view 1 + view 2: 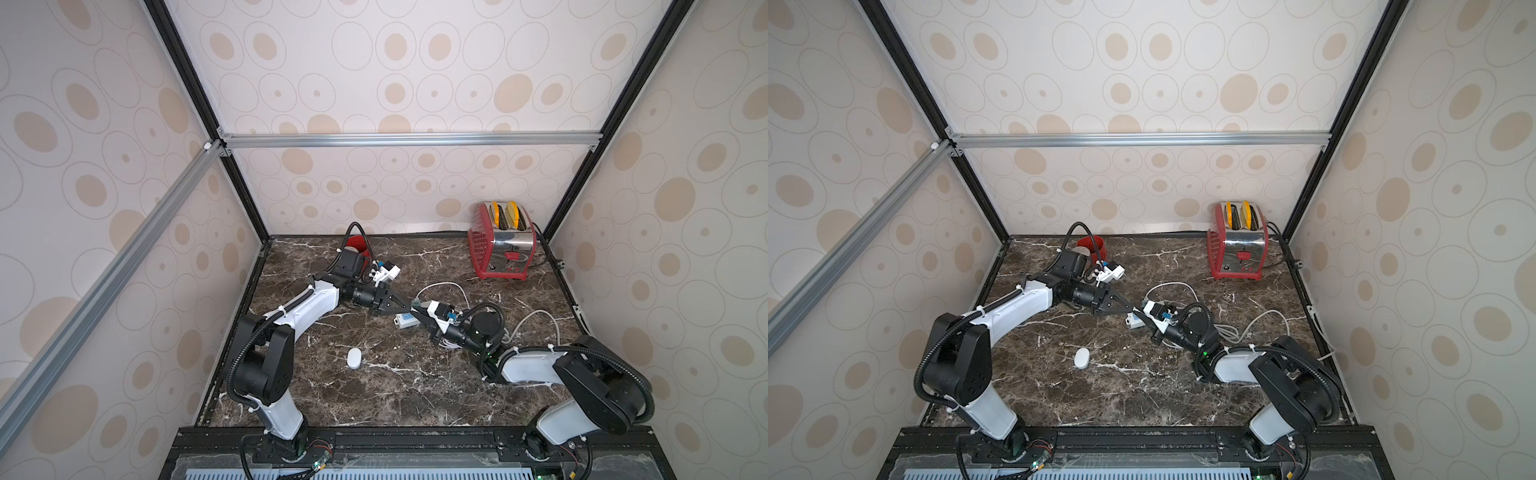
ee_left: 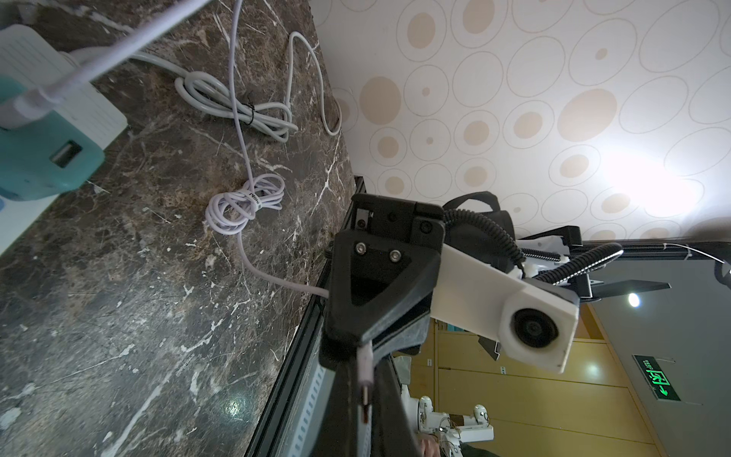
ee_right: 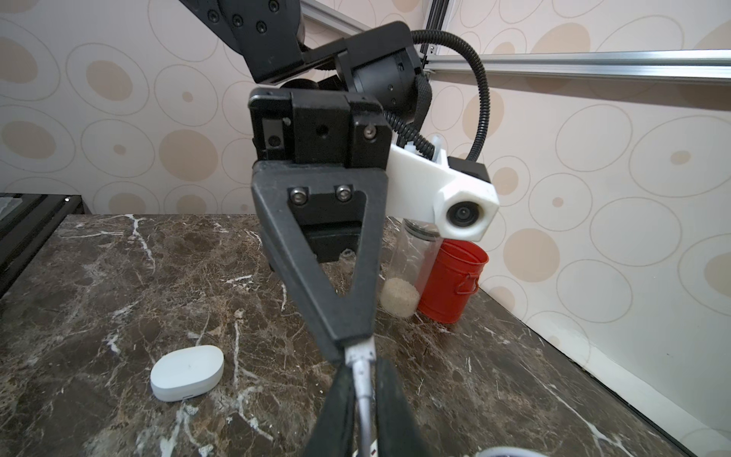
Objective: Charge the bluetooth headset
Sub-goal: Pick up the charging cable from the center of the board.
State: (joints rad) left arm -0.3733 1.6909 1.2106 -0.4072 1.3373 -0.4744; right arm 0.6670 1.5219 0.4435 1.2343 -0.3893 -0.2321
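Surface (image 1: 415, 395) of dark veined stone is carrying the bluetooth headset (image 1: 354, 358), which is lying flat in the left half, nearer the front edge than the back, well apart from both arms and touching nothing else. Above the middle of the surface the two arms are meeting tip to tip. The left gripper (image 3: 352, 350) is pressing its jaws together on the plug end of a white cable (image 2: 245, 198). The right gripper (image 2: 348, 350) is keeping its fingers (image 3: 336, 403) close on either side of that same cable, though I cannot tell whether they are squeezing it. A white power strip (image 1: 406, 321) is lying just beside the tips, with a teal charger (image 2: 43, 158) sitting on it. A red toaster (image 1: 500, 243) is standing at the far right corner.
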